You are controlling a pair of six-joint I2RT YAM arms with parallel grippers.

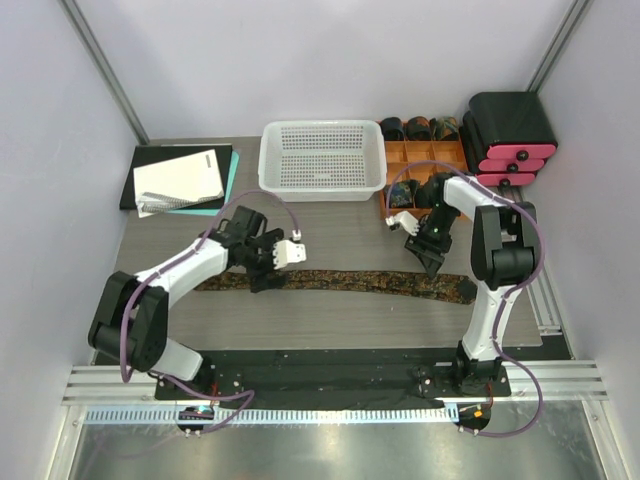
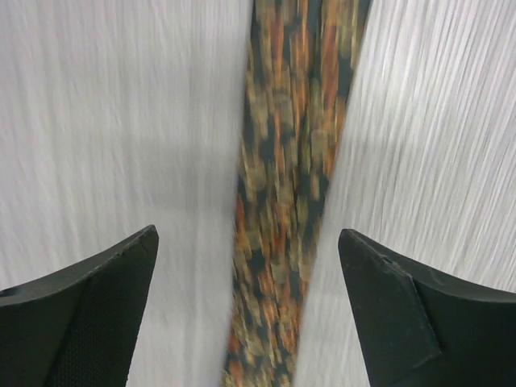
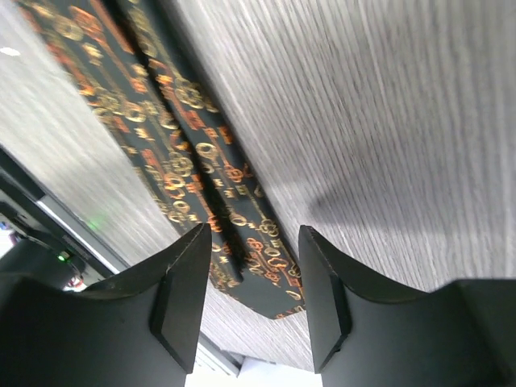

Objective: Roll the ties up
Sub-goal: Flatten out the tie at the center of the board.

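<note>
Finds the tie (image 1: 340, 281) stretched flat and unrolled across the table (image 1: 330, 330), wide end under the right gripper (image 1: 432, 262), narrow end running out past the left gripper (image 1: 268, 265). Shows the left gripper spread wide, straddling the strip from above, gripping nothing, fabric clear of both fingers (image 2: 89, 306). Shows the right gripper parted about halfway just over the wide end, with nothing pinched there as far as can be told. Risks closing the left jaws across the width instead of under an edge, which likely bunches the fabric into a crease rather than a first turn. Risks catching only one layer along the dark lengthwise fold line seen from the right wrist, leaving the other layer to drag and loosen the roll. Risks a skewed start, given the strip's slight slant between the left fingers, and would then cone out sideways. Risks sliding the whole tie over the smooth table if pushed with the far end unpinned. Risks scraping fingertips on the table if lowered too far. Cannot judge height above the fabric from the blurred left wrist view. Leaves the basket (image 1: 322, 160) well apart, unlikely to interfere.
</note>
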